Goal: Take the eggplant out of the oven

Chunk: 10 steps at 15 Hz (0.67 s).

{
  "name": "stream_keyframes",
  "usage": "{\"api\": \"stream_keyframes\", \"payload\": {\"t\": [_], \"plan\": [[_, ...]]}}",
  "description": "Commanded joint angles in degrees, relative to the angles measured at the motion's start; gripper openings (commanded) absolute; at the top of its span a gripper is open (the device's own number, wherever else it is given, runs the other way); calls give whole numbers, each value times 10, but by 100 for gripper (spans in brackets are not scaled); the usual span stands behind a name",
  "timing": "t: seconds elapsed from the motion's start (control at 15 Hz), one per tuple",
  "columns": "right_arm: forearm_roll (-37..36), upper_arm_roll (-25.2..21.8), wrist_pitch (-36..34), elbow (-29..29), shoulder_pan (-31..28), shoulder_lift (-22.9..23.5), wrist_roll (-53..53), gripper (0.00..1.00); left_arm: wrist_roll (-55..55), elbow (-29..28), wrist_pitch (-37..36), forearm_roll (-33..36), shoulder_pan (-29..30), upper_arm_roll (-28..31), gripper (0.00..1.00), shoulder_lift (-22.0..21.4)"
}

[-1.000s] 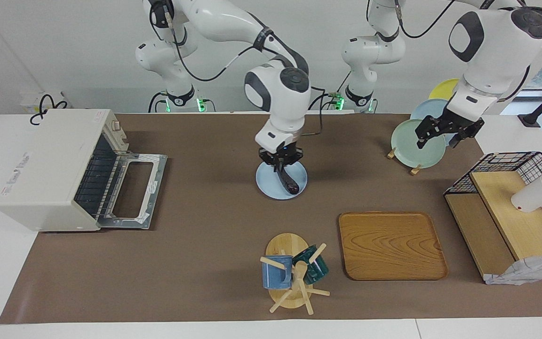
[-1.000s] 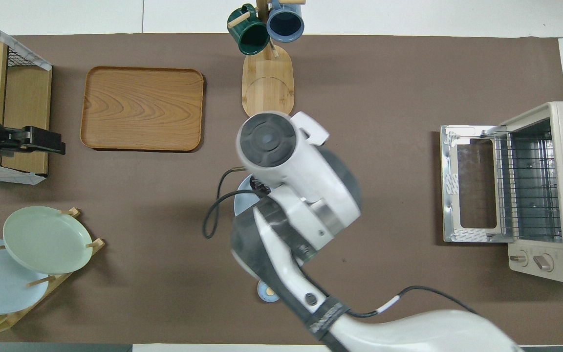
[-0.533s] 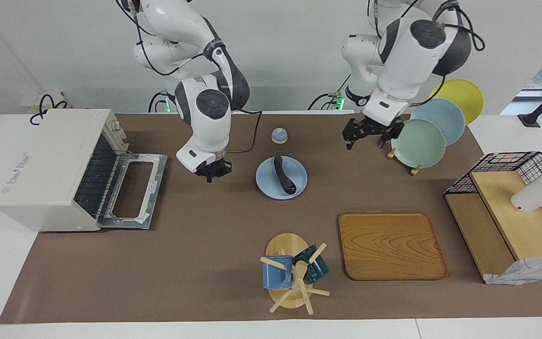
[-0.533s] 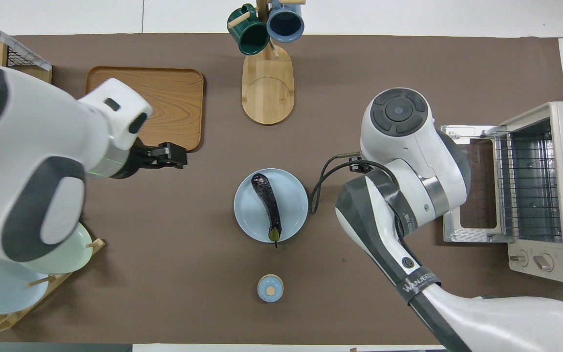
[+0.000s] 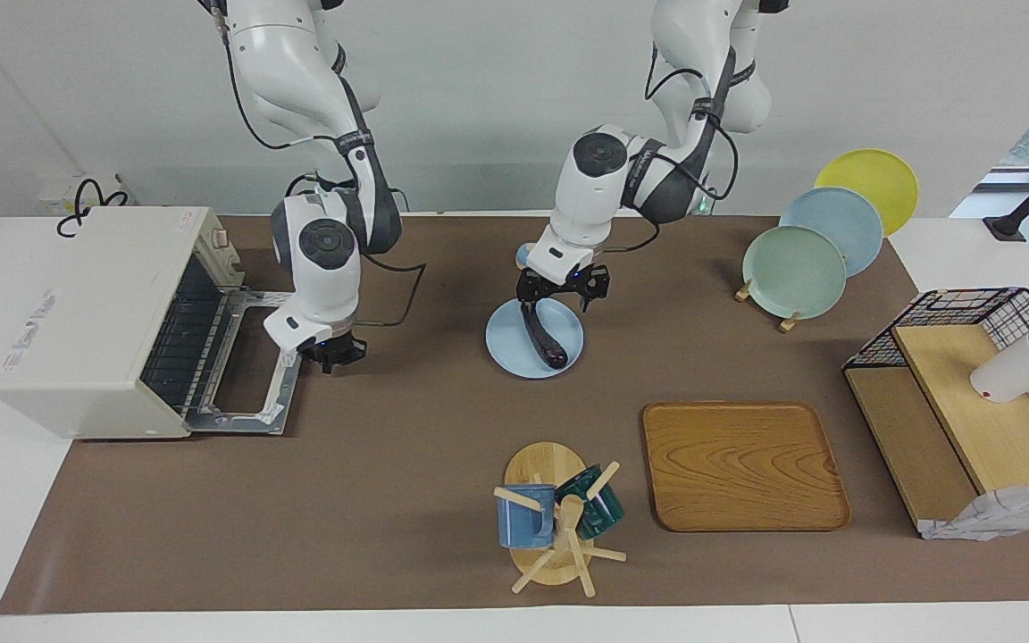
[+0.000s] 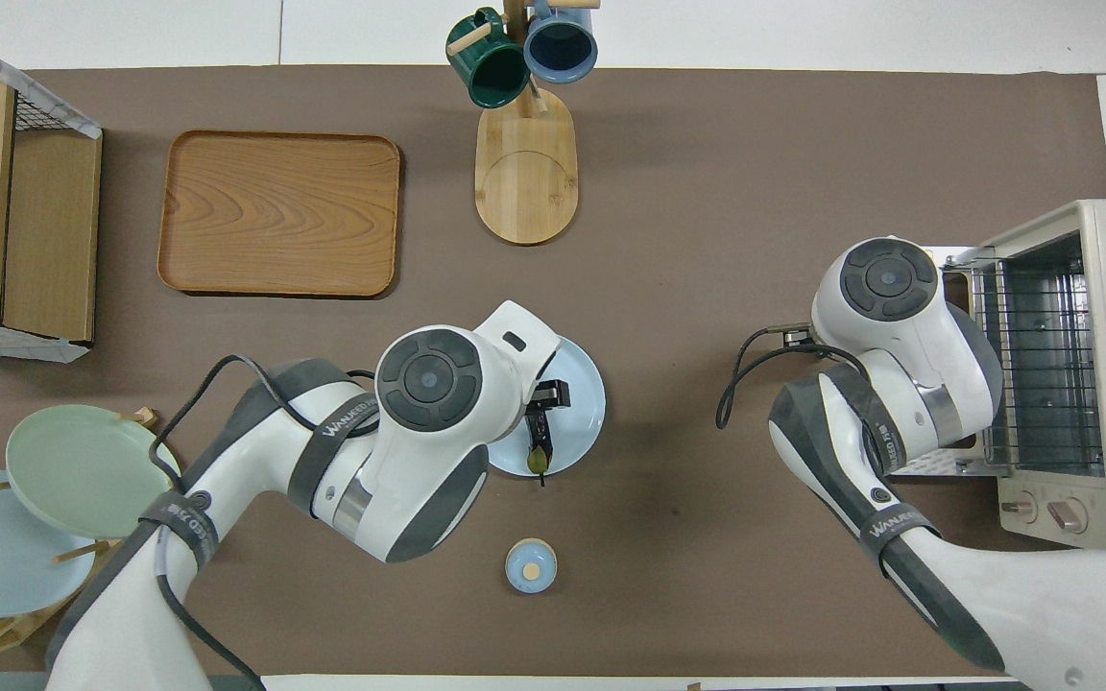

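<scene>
Both grippers hovered: the left gripper (image 5: 562,290), spread wide and empty, over the eggplant (image 5: 543,338) on the blue plate (image 5: 568,353), three o'clock from the oven (image 5: 95,313); the right gripper (image 5: 333,351), pinched shut and empty, beside the door. Descend squarely before closing.

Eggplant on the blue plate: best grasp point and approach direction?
Grip the eggplant at mid-body, coming straight down, fingers across its width. It lies flat on the light blue plate, long and slim, stem toward the robots; the tapered stem is too thin to hold well. The left gripper already hangs open over the stem end.
</scene>
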Motion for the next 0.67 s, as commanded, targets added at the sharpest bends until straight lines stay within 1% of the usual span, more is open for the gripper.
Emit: {"api": "stream_keyframes", "payload": {"t": [0.0,0.2,0.33,0.4,0.47,0.53,0.6], "plan": [[-27,9,30,-19,-20,-4,-15,0,-40,-7,47,-8,-42,14,100,39],[-37,9,34,-23,-29,0,-22,0,-54,-4,59,-8,-44,13,100,54],[-37,9,35,-23,-37,1,-36,0,-55,-5,58,-8,-44,14,100,56],[-38,9,35,-23,-37,1,-37,0,-55,-7,58,-8,-44,14,98,56],[-41,9,34,-23,-37,0,-40,0,-55,-7,58,-8,-44,14,89,56],[-51,9,32,-23,-37,0,-46,0,-57,-7,59,-8,-43,13,69,56],[-61,9,27,-22,-37,0,-51,0,-57,-7,60,-8,-43,13,44,57]]}}
